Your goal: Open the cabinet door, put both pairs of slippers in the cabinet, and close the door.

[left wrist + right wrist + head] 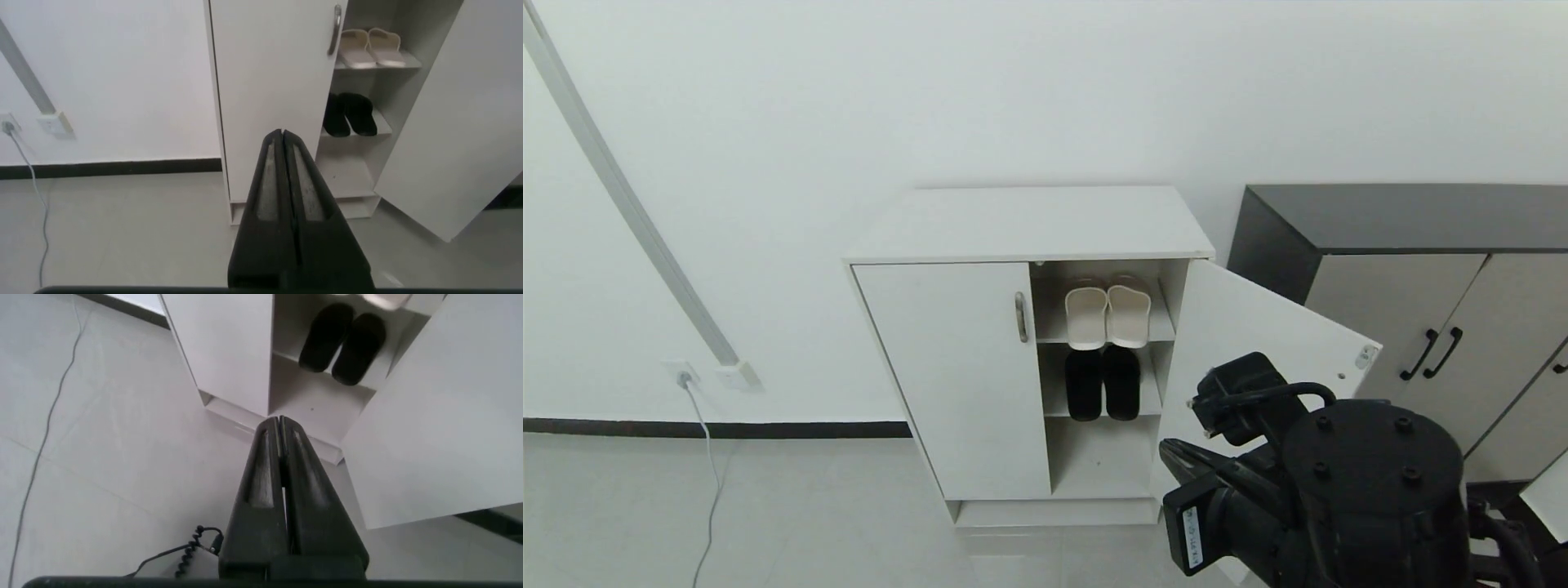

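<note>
Head view shows the cabinet door (1258, 351) on the robot's right swung wide open, hinged at the cabinet's right wall with its free edge out toward the robot's right. Its inner face is turned toward the opening. Inside the cabinet (1029, 224), the pale slippers (1108, 314) sit side by side on the upper shelf and the black slippers (1103, 382) on the shelf just below, toes pointing inward. So what seems left is shutting the door.

The right arm (1339, 482) hangs low in front of that open door, clearly the nearer arm. Its right gripper (280, 425) is clenched on nothing and points at the cabinet's base, with the door's inner face just to one side of it. The door stands upright, and it must swing back toward the robot's left to close. I judge the gripper would need to get round the free edge to the outer face before pushing.

The left gripper (282, 135) is likewise closed and empty, well apart from the cabinet and aimed at the shut left door (956, 376).

A dark-topped cupboard (1405, 216) stands just right of the cabinet. A wall socket (682, 374) with a trailing cable (712, 490) is off to the left.
</note>
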